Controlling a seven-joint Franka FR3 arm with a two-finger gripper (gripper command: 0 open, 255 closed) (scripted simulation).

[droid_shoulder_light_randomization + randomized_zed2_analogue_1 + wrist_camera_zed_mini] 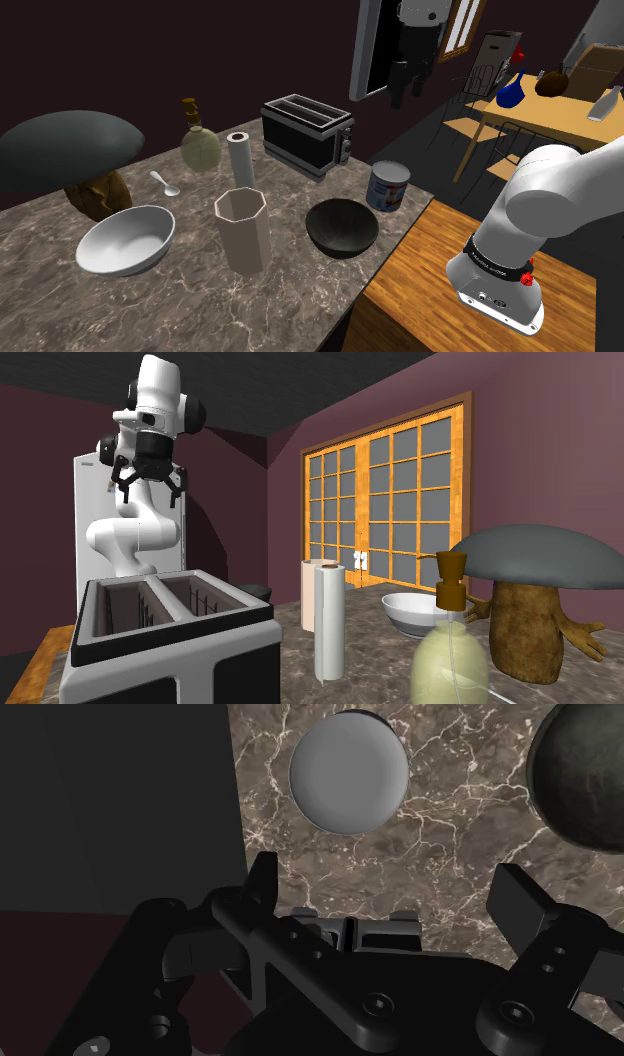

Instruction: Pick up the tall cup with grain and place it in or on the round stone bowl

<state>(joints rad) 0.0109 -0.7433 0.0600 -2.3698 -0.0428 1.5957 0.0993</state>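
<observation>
Claw (388,872) spread wide, clasping nothing, high above marble counter (440,834), well apart from tall cup (243,232)

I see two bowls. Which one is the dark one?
The dark bowl is the one near the can; the white bowl lies near the spoon.

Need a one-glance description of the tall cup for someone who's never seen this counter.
On the marble counter, start at the black toaster at the back and come forward past the white paper roll. The tall cup stands upright between the white bowl and the dark round bowl. Unlike the smooth white roll, it is beige, faceted and open-topped.
</observation>
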